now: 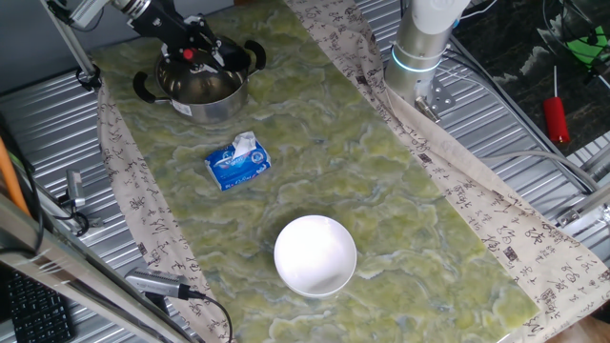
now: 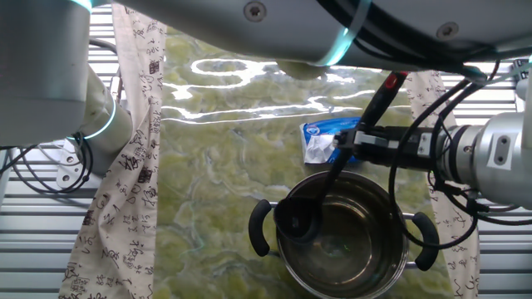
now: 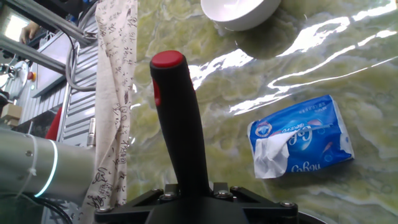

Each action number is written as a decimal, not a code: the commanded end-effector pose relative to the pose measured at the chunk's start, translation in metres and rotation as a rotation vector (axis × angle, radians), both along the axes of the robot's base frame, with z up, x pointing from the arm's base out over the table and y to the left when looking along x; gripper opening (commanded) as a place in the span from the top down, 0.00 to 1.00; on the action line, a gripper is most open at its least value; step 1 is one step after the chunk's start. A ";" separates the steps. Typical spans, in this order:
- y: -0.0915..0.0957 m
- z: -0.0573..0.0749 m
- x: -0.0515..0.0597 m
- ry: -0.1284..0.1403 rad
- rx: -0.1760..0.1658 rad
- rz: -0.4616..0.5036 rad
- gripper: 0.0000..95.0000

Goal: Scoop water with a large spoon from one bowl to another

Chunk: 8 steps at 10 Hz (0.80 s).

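The steel pot [image 1: 202, 86] with black side handles stands at the far left end of the green mat; it fills the lower part of the other fixed view [image 2: 345, 237]. The black ladle [image 2: 332, 178] slants down over the pot, its round scoop [image 2: 297, 220] up over the rim. Its red-tipped handle [image 3: 177, 118] rises up the middle of the hand view. My gripper [image 2: 359, 141] is shut on the ladle's handle above the pot's rim, also seen over the pot [image 1: 195, 48]. The white bowl [image 1: 315, 254] sits alone at the near end of the mat.
A blue tissue pack [image 1: 238, 162] lies on the mat between pot and bowl. A red-handled screwdriver [image 1: 556, 116] rests on the dark marbled surface at the right. The arm's base [image 1: 422, 48] stands at the mat's right edge. Printed cloth borders [image 1: 124, 181] the mat.
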<state>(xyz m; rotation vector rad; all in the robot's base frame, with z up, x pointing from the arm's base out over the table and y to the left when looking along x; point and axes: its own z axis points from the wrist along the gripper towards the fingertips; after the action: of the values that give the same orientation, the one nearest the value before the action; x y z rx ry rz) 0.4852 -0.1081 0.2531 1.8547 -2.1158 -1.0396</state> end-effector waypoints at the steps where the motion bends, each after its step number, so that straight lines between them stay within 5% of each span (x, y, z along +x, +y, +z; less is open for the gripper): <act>1: 0.001 0.001 -0.001 0.003 -0.002 -0.007 1.00; 8: 0.006 0.008 -0.006 0.028 0.013 -0.068 1.00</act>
<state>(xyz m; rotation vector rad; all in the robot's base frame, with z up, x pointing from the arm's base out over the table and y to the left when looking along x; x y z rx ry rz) 0.4799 -0.1027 0.2622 1.7724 -2.1724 -1.0909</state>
